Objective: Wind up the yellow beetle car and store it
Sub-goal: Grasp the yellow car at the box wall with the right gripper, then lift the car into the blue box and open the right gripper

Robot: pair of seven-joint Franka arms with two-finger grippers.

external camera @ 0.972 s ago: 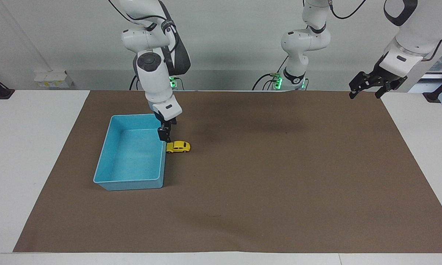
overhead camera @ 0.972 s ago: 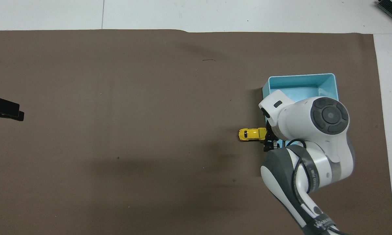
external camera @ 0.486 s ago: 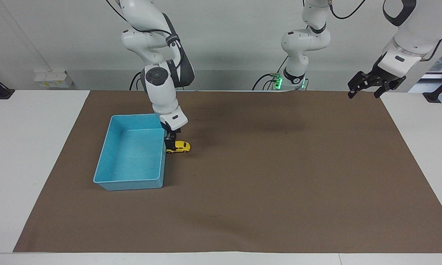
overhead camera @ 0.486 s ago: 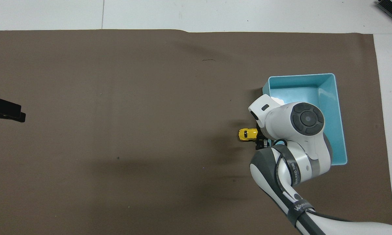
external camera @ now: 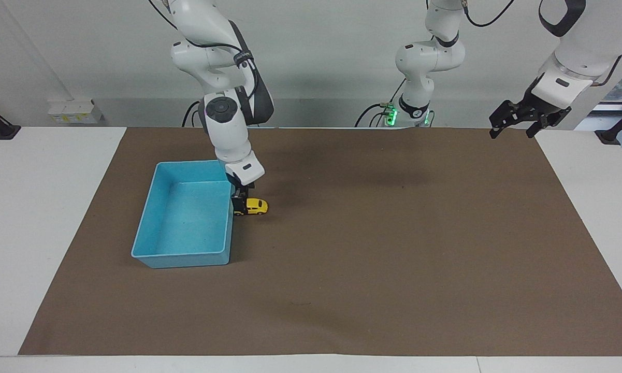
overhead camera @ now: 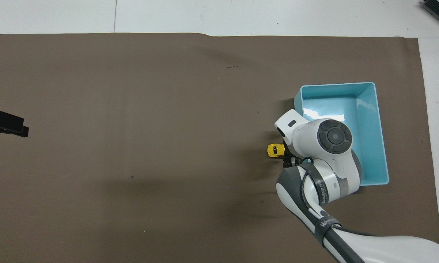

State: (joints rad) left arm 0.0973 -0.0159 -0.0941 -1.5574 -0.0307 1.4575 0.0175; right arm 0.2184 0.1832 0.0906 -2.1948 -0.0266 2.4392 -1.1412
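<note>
1. While the right arm works, the left gripper (external camera: 515, 122) waits in the air over the corner of the mat at the left arm's end. Its fingers are spread wide and hold nothing, and it has not budged in the last second.
2. Here's the change: the right gripper (external camera: 240, 204), which a second ago hung just above the car's tray-side end, has dropped right down onto that end. Its wrist has barely shifted sideways. Whether it has closed on the car yet, I cannot tell.
3. The tiny bright yellow beetle toy car (external camera: 256, 206) sits on the brown paper mat (external camera: 393, 259), touching or just beside the tray's long wall. It hasn't shifted at all, so nothing has been lifted or dragged.
4. The light blue rectangular plastic tray (external camera: 186, 259) runs alongside and farther out from the robots, with nothing in it. The car is still to be stored.
5. My read is that this is the grab before the pull-back wind. The tray wall is tight against the car, so a sloppy close could nudge it.
</note>
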